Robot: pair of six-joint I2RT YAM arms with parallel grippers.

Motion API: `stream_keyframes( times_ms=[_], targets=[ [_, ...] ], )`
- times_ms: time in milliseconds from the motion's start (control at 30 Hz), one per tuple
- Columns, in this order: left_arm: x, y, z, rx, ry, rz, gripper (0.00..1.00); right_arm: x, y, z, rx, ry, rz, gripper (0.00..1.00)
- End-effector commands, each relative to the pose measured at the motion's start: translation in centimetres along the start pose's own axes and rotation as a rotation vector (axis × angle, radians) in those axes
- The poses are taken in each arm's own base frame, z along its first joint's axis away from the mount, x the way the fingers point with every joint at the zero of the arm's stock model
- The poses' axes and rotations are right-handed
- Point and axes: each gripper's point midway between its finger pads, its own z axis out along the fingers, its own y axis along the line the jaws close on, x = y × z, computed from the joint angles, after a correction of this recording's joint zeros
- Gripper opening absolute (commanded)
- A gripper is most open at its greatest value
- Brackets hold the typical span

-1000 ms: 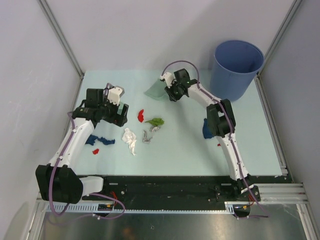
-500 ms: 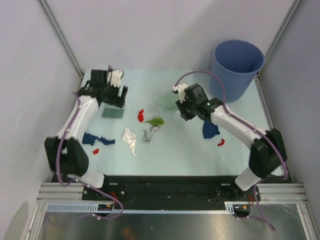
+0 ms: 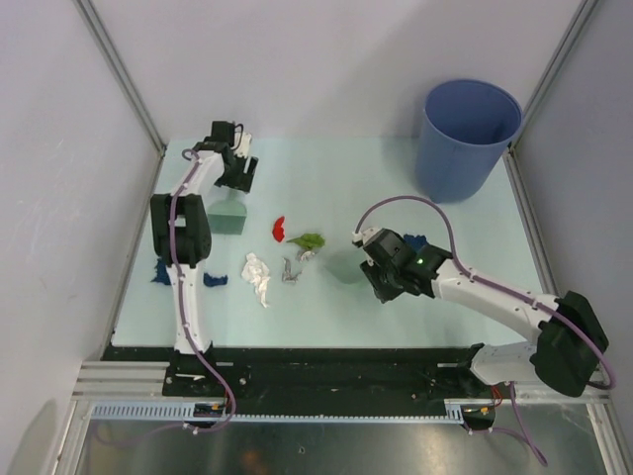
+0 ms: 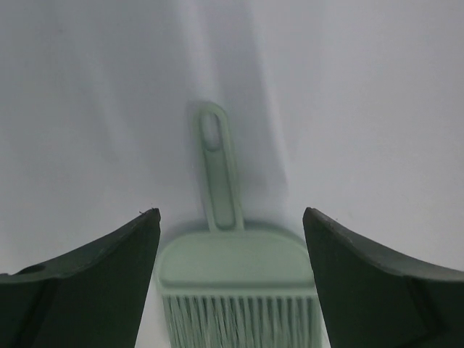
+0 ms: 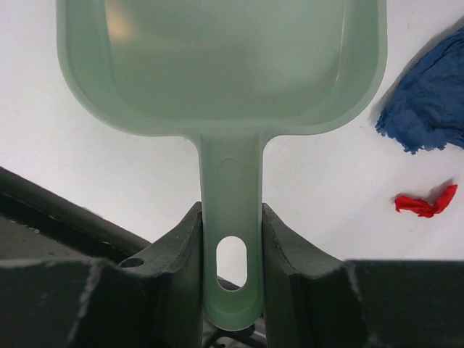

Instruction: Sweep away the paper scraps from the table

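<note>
The paper scraps lie on the table (image 3: 326, 178): red (image 3: 280, 229), green (image 3: 309, 240), grey (image 3: 293, 269), white (image 3: 259, 277), dark blue at the left (image 3: 215, 280) and behind the right arm (image 3: 415, 240). My right gripper (image 3: 381, 275) is shut on the handle of the pale green dustpan (image 3: 346, 265), just right of the scraps. The right wrist view shows the dustpan (image 5: 217, 65) held by its handle in that gripper (image 5: 230, 210), with a blue scrap (image 5: 428, 109) and a red scrap (image 5: 424, 204) beside it. My left gripper (image 3: 235, 168) is open over the hand brush (image 3: 227, 216). In the left wrist view its jaws (image 4: 230, 214) straddle the brush (image 4: 235, 268) without touching.
A blue bucket (image 3: 470, 134) stands at the back right corner. Grey frame posts rise at the back left (image 3: 124, 79) and back right (image 3: 554, 69). The black front rail (image 3: 336, 371) runs along the near edge.
My right arm has carried the dustpan from the back of the table forward to beside the scraps. My left arm has swung to the back left, above the brush.
</note>
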Motion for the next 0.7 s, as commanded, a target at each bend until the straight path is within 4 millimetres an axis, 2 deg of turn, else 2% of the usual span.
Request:
stream_keyframes(
  times_ms=[0,133,300,400,433,500,533,567,600,667],
  targets=[
    [-1.1,2.8,1.3,-0.043,0.006,-0.069,0.84,-1.6,0.6,-1.1,-0.012,-0.077,0.102,0.00],
    [0.1,2.3,3.2,-0.028,0.050,-0.036,0.81,0.6,0.9,0.3,0.043,0.027,0.128,0.00],
    [2.0,0.7,4.6,0.049,0.102,-0.022,0.71,2.2,2.6,1.3,0.028,0.103,0.092,0.00],
    [2.5,-0.3,5.3,0.093,0.115,-0.014,0.60,3.1,3.8,1.6,0.007,0.139,0.066,0.00],
    [3.1,-0.5,5.8,0.101,0.135,-0.009,0.51,3.4,4.5,1.6,-0.010,0.146,0.039,0.00],
    [3.5,-0.9,6.1,0.120,0.147,-0.007,0.42,3.7,5.2,1.6,-0.026,0.157,0.020,0.00],
    [4.0,-1.1,6.2,0.131,0.165,-0.005,0.35,4.0,5.7,1.4,-0.038,0.160,0.007,0.15],
    [4.2,-1.6,6.2,0.156,0.169,-0.004,0.30,4.0,5.9,1.3,-0.043,0.160,0.007,0.25],
    [4.4,-1.8,6.1,0.167,0.174,-0.002,0.13,4.2,5.9,1.1,-0.044,0.163,0.009,0.43],
    [4.4,-2.2,5.5,0.194,0.170,-0.004,0.00,3.9,5.9,0.5,-0.044,0.145,0.024,0.57]
  ],
)
